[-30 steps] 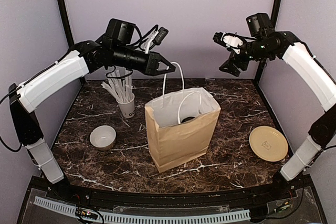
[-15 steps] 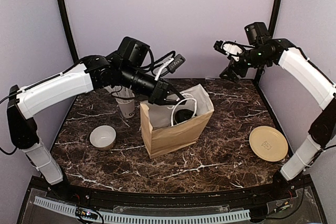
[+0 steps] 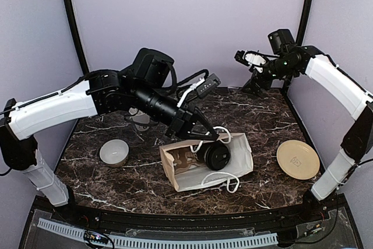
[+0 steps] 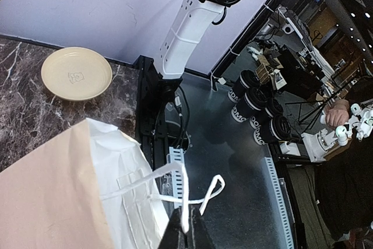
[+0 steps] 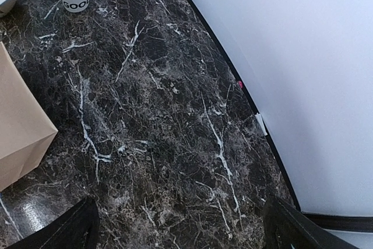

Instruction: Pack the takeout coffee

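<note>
Paper bag hangs tilted over the tabletop, takeout coffee sideways in its mouth. My left tool pinches the handle; right tool hangs wide, empty — any tug could roll the coffee out.

white bowl left, tan plate right

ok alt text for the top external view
A brown paper bag hangs tilted over a marble table, a black lidded coffee cup showing in its mouth, while the left end effector pinches its white handle. The right end effector hangs open at back right; a white bowl and beige plate sit either side.
</note>
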Controlling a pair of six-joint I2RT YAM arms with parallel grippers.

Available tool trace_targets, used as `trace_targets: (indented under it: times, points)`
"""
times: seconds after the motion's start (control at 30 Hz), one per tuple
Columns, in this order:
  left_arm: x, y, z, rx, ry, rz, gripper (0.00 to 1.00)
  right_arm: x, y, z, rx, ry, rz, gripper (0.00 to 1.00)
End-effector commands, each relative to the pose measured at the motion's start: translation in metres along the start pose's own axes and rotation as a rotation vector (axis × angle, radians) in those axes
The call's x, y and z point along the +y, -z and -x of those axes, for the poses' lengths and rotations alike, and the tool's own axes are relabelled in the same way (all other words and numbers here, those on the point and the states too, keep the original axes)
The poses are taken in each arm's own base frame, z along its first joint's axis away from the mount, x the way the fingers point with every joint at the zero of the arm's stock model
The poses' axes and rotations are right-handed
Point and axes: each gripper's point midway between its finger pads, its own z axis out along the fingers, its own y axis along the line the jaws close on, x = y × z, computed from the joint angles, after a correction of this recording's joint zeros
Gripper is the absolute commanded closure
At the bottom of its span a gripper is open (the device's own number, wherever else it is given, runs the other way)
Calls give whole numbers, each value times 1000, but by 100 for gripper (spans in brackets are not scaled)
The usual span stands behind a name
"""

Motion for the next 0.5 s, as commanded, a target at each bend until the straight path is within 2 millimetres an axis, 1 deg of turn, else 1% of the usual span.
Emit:
trace_targets:
  times: [0.0,0.13,0.23,0.37,0.47]
  points:
    - [-8,0,7,-12,-32,-31,100,1,-4,4,-28,-6,12,1]
    - [-8,-1,8,-6,-44,-37,100,4,-7,-1,-17,-7,20,1]
    - [-4,-1,8,-3,-61,-15,100,6,-9,-3,-12,-8,25,1]
    - [0,1,14,-14,-88,16,100,7,-9,-2,-14,-6,34,1]
    - [7,4,19,-23,-97,52,100,7,-4,2,-21,-11,42,1]
